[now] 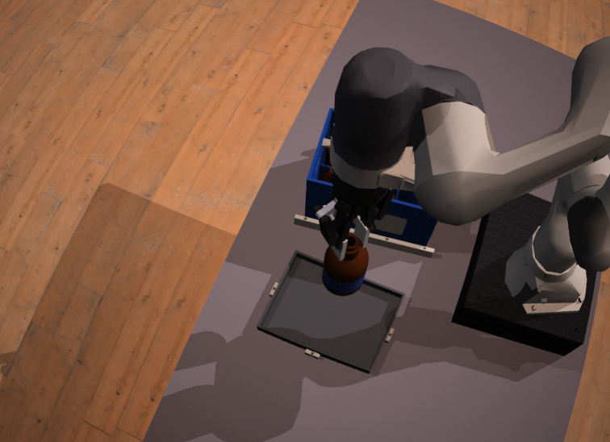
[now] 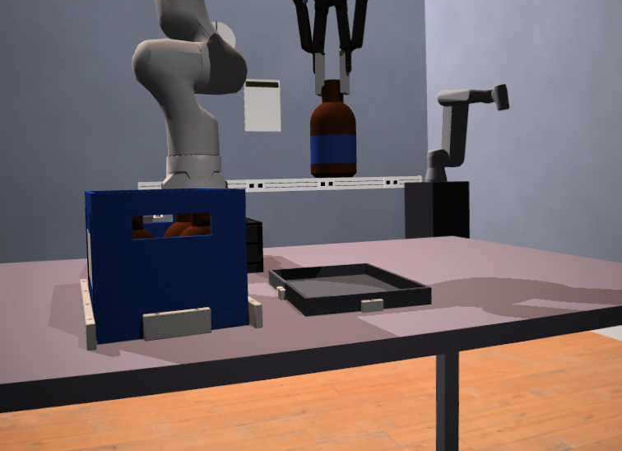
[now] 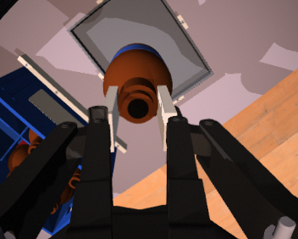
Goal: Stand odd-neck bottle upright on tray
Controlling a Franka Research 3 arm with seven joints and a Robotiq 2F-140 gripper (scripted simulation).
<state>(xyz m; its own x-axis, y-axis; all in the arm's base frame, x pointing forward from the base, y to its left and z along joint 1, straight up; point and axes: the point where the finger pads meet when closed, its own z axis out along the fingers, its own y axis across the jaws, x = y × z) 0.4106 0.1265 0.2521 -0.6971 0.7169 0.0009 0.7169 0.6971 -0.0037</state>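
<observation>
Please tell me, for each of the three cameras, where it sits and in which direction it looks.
Top: high above, looking down at the table, tray, crate; arm and gripper show.
Exterior: beside the table, level, facing the crate front; arm, gripper, hanging bottle show.
Wrist: on the gripper, looking down past the fingers at the bottle mouth and tray.
All share bottle, tray, crate.
</observation>
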